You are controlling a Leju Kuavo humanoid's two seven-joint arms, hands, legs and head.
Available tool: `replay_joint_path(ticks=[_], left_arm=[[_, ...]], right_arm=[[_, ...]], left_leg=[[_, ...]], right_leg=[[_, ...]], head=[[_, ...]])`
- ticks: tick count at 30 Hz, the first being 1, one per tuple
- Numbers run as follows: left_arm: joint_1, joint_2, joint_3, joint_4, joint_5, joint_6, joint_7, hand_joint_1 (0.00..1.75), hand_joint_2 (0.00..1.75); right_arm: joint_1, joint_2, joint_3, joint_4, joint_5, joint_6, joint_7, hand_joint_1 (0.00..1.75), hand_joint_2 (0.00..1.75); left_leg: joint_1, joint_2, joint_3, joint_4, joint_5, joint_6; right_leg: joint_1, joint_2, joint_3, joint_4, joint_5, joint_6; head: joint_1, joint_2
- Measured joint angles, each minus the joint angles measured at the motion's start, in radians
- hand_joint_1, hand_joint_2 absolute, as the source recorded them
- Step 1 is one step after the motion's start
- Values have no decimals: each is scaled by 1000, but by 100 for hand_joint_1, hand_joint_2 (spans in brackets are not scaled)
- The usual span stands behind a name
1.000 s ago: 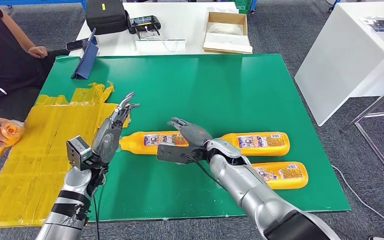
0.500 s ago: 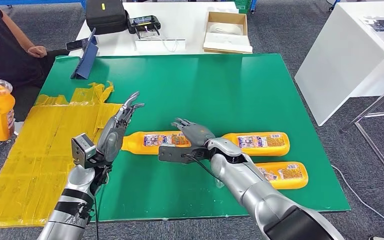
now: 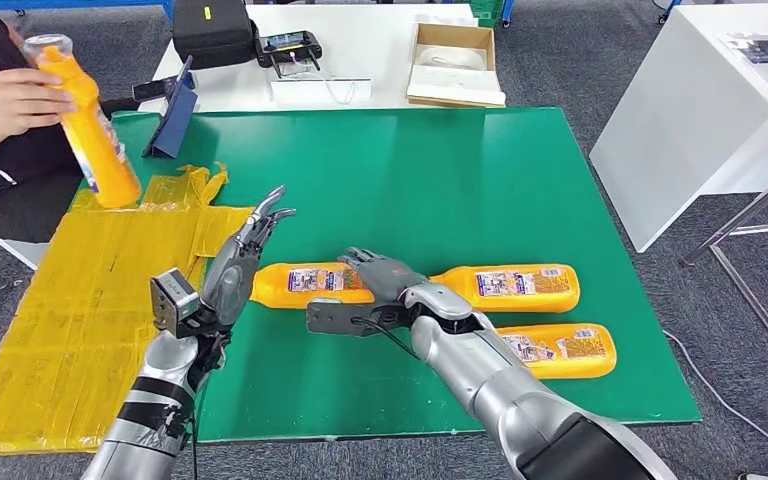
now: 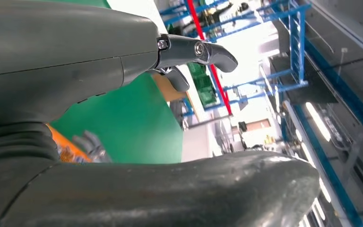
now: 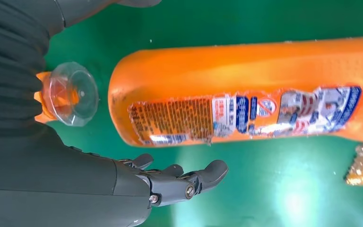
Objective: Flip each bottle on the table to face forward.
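Looking down from the head camera, I see 3 orange bottles lying flat on the green bench: one (image 3: 305,283) between my hands, one (image 3: 510,287) to its right, and one (image 3: 558,350) near the front edge, with broad bare green behind them toward the far edge. My left hand (image 3: 240,258) hovers with fingers spread, holding nothing; my right hand (image 3: 382,274) rests over the middle bottle's end, fingers extended and gripping nothing. Labels face up, print too small to read, and a person's hand (image 3: 18,98) holds another bottle (image 3: 87,125) above the yellow sheet (image 3: 80,310).
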Motion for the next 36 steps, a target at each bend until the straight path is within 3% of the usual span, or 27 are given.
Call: replay_joint_path(ticks=[4,10,21,36], left_arm=[[-56,-13,2,20,11,72,58,0,0],[-113,-15,33,48,86,43,69,0,0],[-46,-14,48,-19,117,-30,60,0,0],[-31,-14,65,-65,117,-38,61,0,0]], right_arm=[[0,6,0,15,17,3,26,0,175],[-8,11,15,25,30,17,59,0,175],[-11,18,158,26,-19,39,173,0,175],[-14,18,275,26,-70,-4,229,0,175]], left_leg=[[0,0,0,0,0,0],[0,0,0,0,0,0],[0,0,0,0,0,0],[0,1,1,0,0,0]], right_leg=[[0,0,0,0,0,0],[0,0,0,1,0,0],[0,0,0,0,0,0],[0,0,1,1,0,0]], head=[[0,0],[0,0],[0,0],[0,0]])
